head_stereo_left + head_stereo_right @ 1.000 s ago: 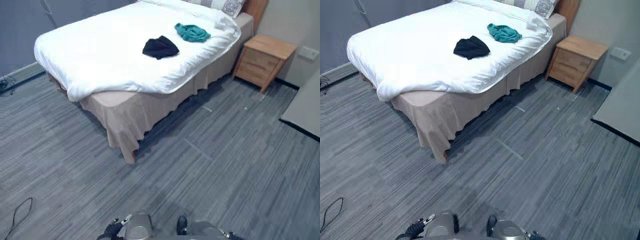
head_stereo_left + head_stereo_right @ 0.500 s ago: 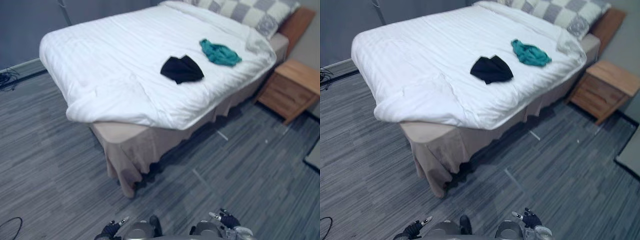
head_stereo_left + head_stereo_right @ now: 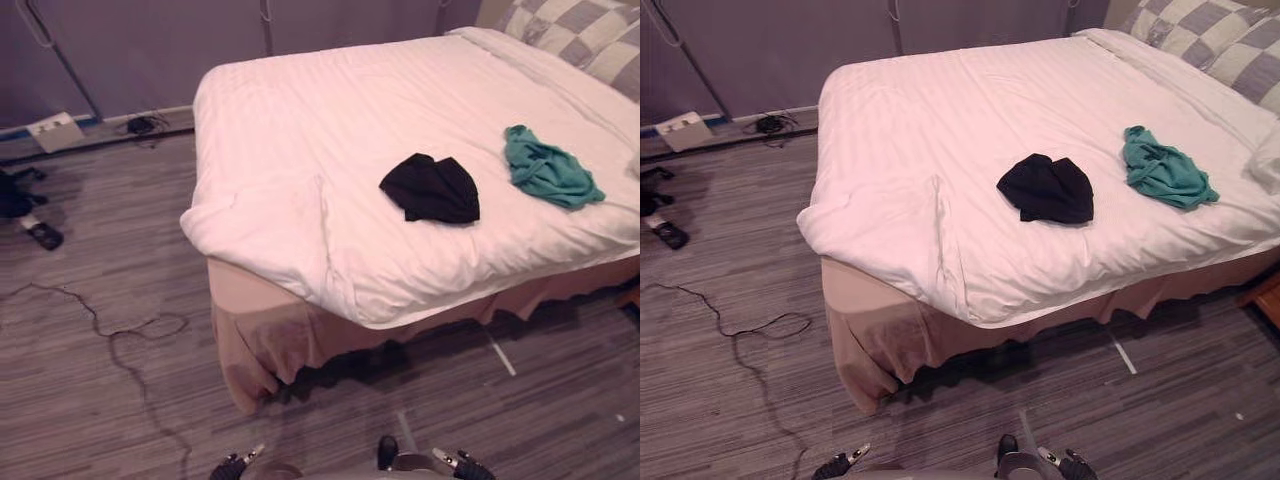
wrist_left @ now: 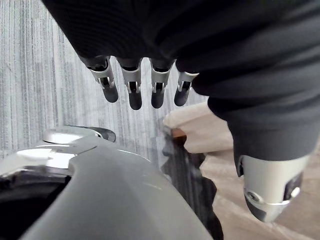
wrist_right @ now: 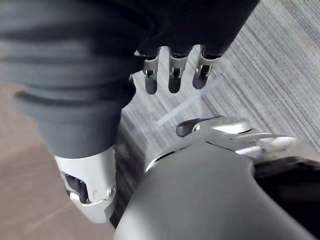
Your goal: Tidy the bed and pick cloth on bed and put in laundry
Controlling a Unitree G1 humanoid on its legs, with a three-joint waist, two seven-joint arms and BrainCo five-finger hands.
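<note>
Camera, not clothing, has shifted since a second ago: the head views have swung left and drawn closer to the foot corner of the bed (image 3: 260, 320), while both garments lie where they did.

The black cloth (image 3: 432, 189) sits crumpled on the white duvet (image 3: 300, 130), on the near right part of the bed. Its longer side runs left to right, set back from the near edge. The teal cloth (image 3: 548, 170) lies near it, further right and a little farther back; the two do not touch. Checked pillows (image 3: 1220, 40) rest at the far right.

Both hands hang low over the grey carpet (image 3: 100, 380), well apart from the bed. The left hand (image 4: 131, 85) and right hand (image 5: 173, 75) each have straight, loose fingers side by side, open and holding nothing.

The black cloth lies far ahead of both hands and to the right of the left one, so the right hand is the nearer. By my judgement the robot must step up to the bedside before either hand can reach it.
</note>
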